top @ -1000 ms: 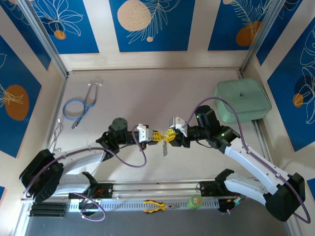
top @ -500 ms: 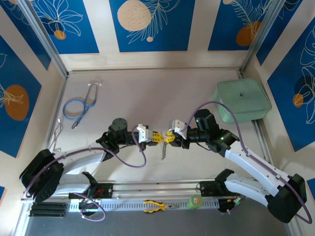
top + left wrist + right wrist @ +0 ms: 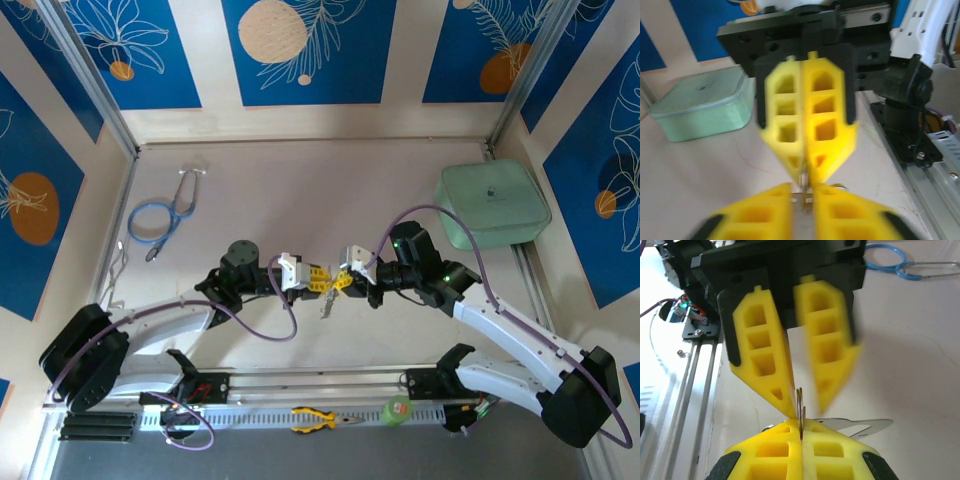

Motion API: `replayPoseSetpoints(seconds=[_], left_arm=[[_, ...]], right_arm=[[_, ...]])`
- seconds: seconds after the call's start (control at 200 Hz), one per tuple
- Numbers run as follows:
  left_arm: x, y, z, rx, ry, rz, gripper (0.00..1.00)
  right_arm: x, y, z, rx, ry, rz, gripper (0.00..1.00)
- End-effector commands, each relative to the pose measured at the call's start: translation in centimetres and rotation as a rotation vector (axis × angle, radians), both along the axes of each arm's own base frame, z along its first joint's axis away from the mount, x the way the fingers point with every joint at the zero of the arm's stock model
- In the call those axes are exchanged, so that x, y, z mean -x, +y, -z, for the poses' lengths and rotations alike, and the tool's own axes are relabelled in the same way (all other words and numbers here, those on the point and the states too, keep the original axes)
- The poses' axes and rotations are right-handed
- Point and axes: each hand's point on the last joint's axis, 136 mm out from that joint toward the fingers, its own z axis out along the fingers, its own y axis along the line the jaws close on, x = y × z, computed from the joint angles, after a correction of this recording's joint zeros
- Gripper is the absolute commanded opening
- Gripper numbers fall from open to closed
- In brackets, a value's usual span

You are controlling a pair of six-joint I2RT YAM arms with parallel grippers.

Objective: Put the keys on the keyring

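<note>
Your right gripper [image 3: 800, 429] clamps shut on the keyring [image 3: 800, 405] at mid-table. Your left gripper [image 3: 320, 279] faces it, fingers apart, flanking the ring.

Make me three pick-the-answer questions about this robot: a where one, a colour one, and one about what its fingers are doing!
1. Where is the stethoscope? A table, left side B table, right side C in a gripper
2. The fingers' colour? A red B white C yellow
3. The right gripper is: A wide open B shut on a silver ring C shut on the stethoscope
Answers: A, it lies far on the left; C, all four are yellow; B, the ring sticks up between its closed fingers.
</note>
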Motion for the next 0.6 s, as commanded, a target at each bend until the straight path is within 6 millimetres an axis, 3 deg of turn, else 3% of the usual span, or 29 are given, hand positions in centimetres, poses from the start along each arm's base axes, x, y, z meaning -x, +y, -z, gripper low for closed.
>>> replayPoseSetpoints(seconds=[0.0,0.29,0.59], left_arm=[[-0.2,0.5,-0.2,-0.017,-0.044,-0.045,0.30],[-0.5,1.2,0.9,-0.145,-0.062,-0.076,0.29],[-0.4,0.9,0.6,-0.131,-0.059,-0.058,0.26]], right_arm=[[-0.2,-0.1,-1.4,0.026,-0.036,0.000,0.00],[-1.5,-0.9,0.4,0.330,-0.136,0.010,0.00],[-1.8,0.9,0.8,0.408,-0.188,-0.044,0.00]])
